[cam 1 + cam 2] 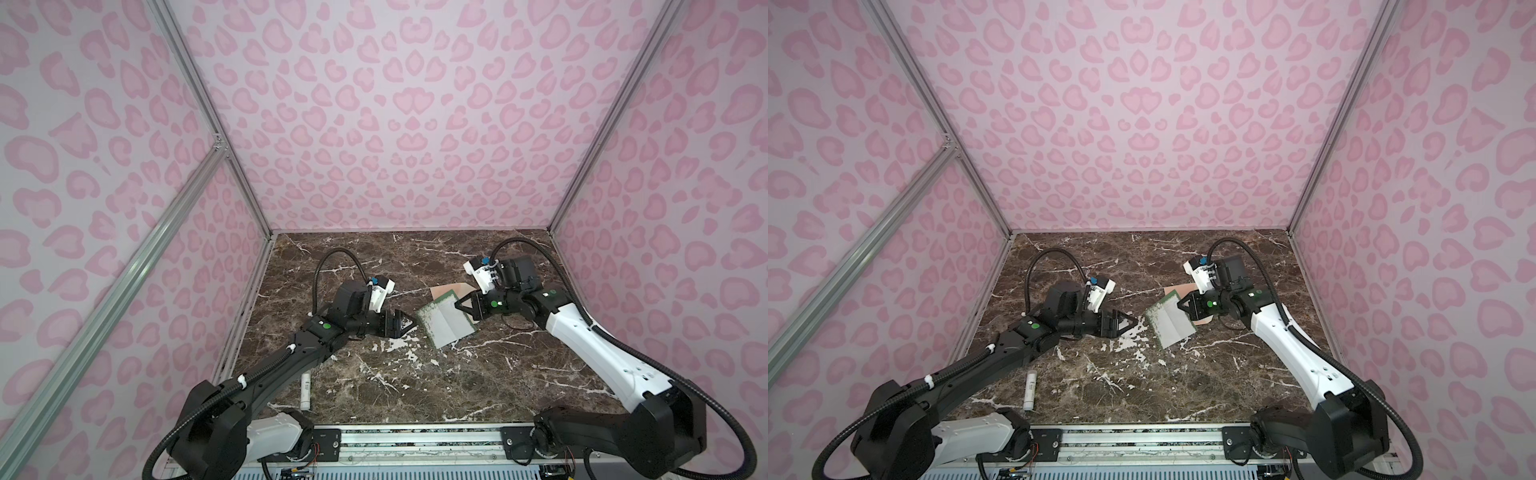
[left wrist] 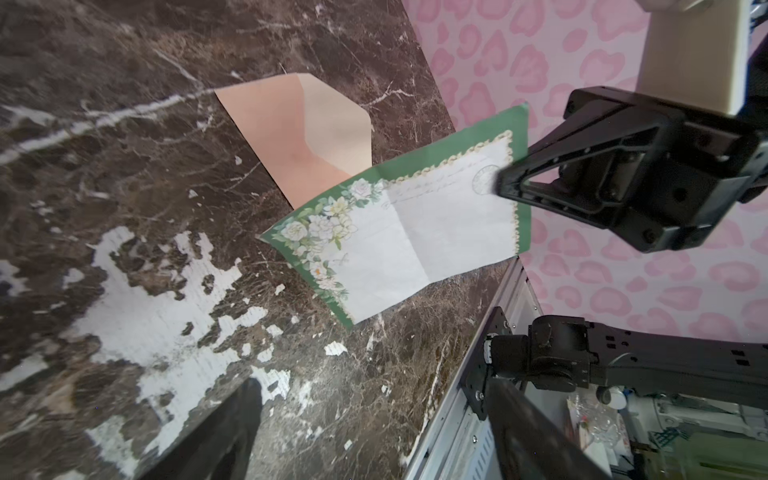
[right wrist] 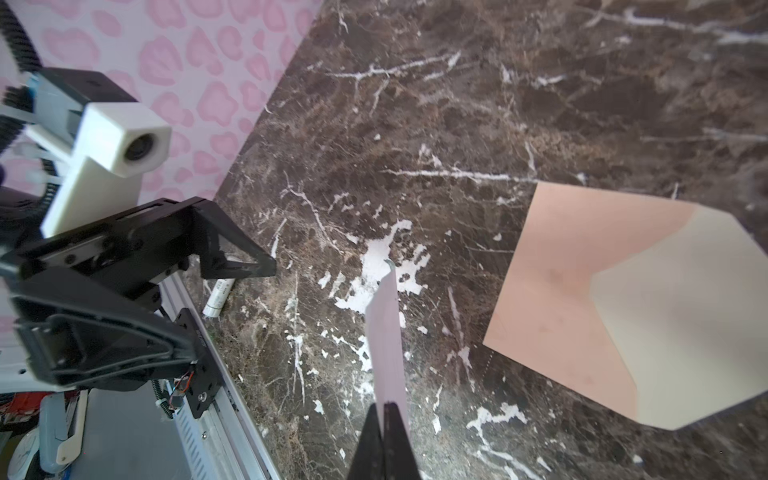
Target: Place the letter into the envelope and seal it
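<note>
1. in both top views we see the right gripper (image 1: 457, 305) pinched shut on one edge of the letter (image 1: 446, 324), which hides part of the envelope (image 1: 444, 288). the left gripper (image 1: 409, 325) is spread wide and empty, just beside the letter (image 1: 1171, 322).
2. in the left wrist view the letter (image 2: 415, 232) hangs tilted above the marble table (image 2: 124, 124). the envelope (image 2: 299, 133) lies flat behind it, flap open.
3. in the right wrist view the letter (image 3: 386, 332) shows edge-on between the closed jaws. the envelope (image 3: 582, 291) lies apart from it.
</note>
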`<state>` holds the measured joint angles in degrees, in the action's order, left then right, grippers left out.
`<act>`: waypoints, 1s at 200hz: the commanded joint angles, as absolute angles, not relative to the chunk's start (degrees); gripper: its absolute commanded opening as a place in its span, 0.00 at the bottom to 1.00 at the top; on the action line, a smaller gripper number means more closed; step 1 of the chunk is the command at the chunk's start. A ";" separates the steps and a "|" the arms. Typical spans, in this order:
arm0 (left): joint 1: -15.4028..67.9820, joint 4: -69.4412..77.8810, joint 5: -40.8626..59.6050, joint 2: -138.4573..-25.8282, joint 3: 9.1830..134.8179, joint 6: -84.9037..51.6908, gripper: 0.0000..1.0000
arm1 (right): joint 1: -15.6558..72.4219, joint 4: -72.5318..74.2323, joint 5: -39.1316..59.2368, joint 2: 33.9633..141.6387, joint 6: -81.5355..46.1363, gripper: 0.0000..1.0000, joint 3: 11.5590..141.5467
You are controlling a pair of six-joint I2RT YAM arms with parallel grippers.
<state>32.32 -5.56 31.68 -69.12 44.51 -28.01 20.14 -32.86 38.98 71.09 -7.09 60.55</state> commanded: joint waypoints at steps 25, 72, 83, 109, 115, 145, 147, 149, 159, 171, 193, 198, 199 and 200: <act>31.73 0.07 32.13 -63.73 40.55 -21.14 0.92 | 20.17 -31.32 43.49 63.04 -7.94 0.00 62.44; 31.70 21.83 37.45 -61.48 34.96 -25.01 0.94 | 20.20 -30.17 50.20 60.02 -12.37 0.00 65.30; 31.73 24.29 39.25 -62.33 35.34 -25.75 0.94 | 20.17 -29.03 51.38 59.37 -13.69 0.00 65.21; 31.64 31.99 42.17 -64.64 35.76 -29.01 0.91 | 20.15 -26.94 53.11 58.63 -16.16 0.00 64.88; 31.64 33.32 42.59 -65.17 36.01 -29.64 0.90 | 20.15 -26.61 53.42 58.54 -16.54 0.00 65.01; 31.40 39.53 45.12 -68.38 36.55 -33.00 0.82 | 20.18 -25.75 54.20 58.28 -17.58 0.00 64.94; 31.43 40.23 45.29 -68.55 36.54 -33.23 0.81 | 20.14 -25.82 54.16 58.32 -17.58 0.00 64.95; 31.39 40.88 45.45 -68.69 36.42 -33.71 0.81 | 20.13 -25.88 54.14 58.33 -17.53 0.00 64.95; 31.31 44.13 46.20 -69.22 36.11 -35.58 0.77 | 20.06 -26.02 54.15 58.36 -17.49 0.00 64.91; 31.20 47.02 47.01 -69.75 36.03 -37.31 0.70 | 20.06 -25.94 53.91 58.45 -17.49 0.00 64.57; 31.11 49.29 48.73 -70.45 36.19 -39.18 0.52 | 19.55 -25.21 53.38 58.45 -17.79 0.00 63.57; 31.08 49.23 48.78 -70.36 36.16 -39.28 0.47 | 19.48 -24.92 53.13 58.36 -17.91 0.00 63.24; 31.05 49.13 48.82 -70.34 36.14 -39.29 0.46 | 19.50 -24.85 53.11 58.36 -17.92 0.00 63.22; 31.04 49.09 48.80 -70.32 36.13 -39.29 0.45 | 19.50 -24.82 53.05 58.36 -17.92 0.00 63.16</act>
